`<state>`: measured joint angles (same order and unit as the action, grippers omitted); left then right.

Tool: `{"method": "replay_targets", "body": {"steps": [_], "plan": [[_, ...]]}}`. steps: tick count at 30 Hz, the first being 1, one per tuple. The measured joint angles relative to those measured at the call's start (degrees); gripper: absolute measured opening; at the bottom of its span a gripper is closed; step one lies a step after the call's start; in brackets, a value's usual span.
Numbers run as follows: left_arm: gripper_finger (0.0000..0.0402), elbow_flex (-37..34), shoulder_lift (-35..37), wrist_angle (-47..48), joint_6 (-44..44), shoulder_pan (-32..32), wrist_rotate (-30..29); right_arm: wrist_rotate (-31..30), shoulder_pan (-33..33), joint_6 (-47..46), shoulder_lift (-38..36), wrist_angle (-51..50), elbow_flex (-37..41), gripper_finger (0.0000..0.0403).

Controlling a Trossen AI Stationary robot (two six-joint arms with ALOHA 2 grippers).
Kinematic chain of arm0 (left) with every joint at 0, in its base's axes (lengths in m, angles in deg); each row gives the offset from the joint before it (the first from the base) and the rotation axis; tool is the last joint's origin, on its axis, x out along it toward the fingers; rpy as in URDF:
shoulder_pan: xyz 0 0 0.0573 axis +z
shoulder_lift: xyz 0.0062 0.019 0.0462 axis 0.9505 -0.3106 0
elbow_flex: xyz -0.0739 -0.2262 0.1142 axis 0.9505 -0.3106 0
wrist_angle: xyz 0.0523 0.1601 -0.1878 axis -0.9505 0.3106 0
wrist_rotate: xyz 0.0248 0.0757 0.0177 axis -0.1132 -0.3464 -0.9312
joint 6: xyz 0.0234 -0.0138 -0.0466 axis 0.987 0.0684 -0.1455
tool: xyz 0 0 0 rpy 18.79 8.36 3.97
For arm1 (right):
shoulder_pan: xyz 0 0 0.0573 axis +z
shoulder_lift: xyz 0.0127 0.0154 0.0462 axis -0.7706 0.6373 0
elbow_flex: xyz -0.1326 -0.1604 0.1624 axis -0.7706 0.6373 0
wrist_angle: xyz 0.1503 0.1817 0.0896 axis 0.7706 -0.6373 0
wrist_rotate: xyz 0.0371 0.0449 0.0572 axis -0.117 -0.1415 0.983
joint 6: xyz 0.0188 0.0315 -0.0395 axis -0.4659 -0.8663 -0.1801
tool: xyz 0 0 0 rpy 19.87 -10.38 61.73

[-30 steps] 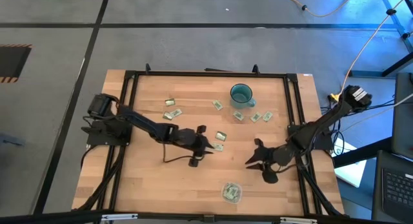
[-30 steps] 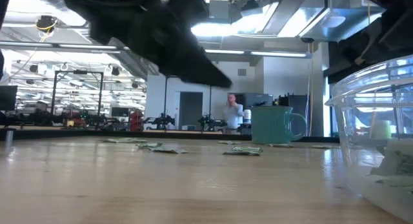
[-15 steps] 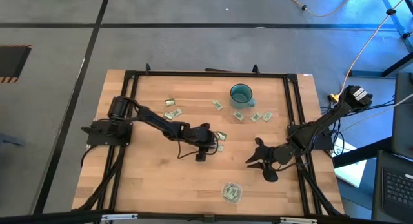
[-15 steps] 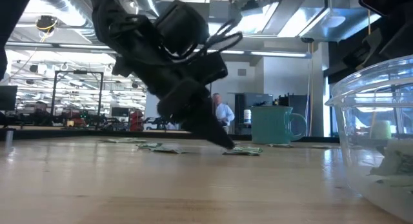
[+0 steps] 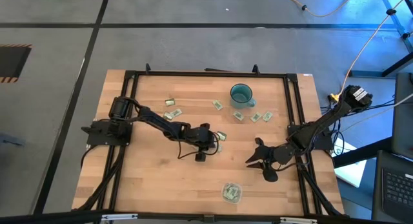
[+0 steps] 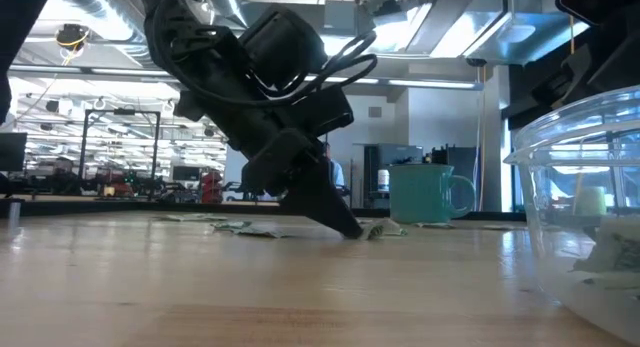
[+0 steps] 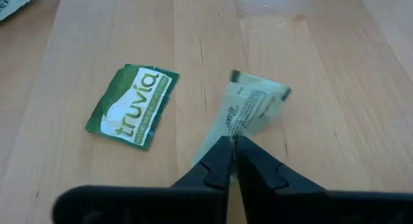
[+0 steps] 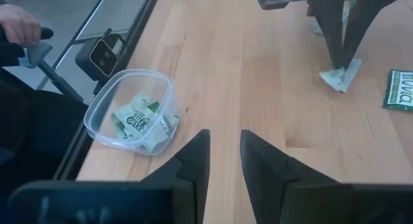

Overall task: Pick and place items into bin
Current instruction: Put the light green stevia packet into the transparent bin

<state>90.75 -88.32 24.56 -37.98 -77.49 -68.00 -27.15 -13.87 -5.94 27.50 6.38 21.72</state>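
Observation:
My left gripper (image 5: 213,145) is down at the table's middle, shut on a pale green and white packet (image 7: 250,106). A second packet, green and printed "truvia" (image 7: 132,105), lies flat beside it. More packets (image 5: 172,113) lie scattered toward the far edge around the teal mug (image 5: 241,94). The clear bin (image 5: 231,192) stands near the near edge with a few packets inside (image 8: 137,121). My right gripper (image 5: 250,161) waits open, right of the middle, its fingers pointing at the left gripper. My left gripper pinches the packet by one end (image 7: 227,130) between its two fingertips. It comes slanting down from above and from the table's left. The packet stands tilted under the fingers (image 8: 339,79), with its lower edge on the wood (image 6: 380,229).
A black frame rail (image 5: 206,74) runs around the tabletop. The mug (image 6: 425,192) stands close to the far packets. Bare wood lies between the left gripper and the bin (image 8: 132,111). A person's hand (image 8: 19,24) shows beyond the table's near edge.
My left gripper has come down from above onto the packet at the middle, shifting slightly toward the table's right. In the last half second the packet has tipped up from lying flat, one end rising off the wood.

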Motion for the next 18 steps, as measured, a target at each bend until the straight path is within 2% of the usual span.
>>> {"method": "replay_targets", "body": {"steps": [4,8,13,18], "plan": [[0.0005,-0.2,0.8,0.8,-0.3,0.0,0.2,0.0,0.0,0.0,0.0,0.0,0.0,0.009],[0.0005,-0.6,3.5,2.4,-0.8,-0.2,3.4,0.0,0.0,0.0,0.0,0.0,0.0,0.009],[0.0004,-0.3,8.8,-2.9,0.0,-1.7,6.0,0.0,0.0,1.4,0.0,-0.3,0.0,0.009],[0.0003,1.1,11.2,-8.9,2.6,-4.9,6.2,-2.2,0.0,2.8,0.0,-1.2,0.0,0.009]]}}
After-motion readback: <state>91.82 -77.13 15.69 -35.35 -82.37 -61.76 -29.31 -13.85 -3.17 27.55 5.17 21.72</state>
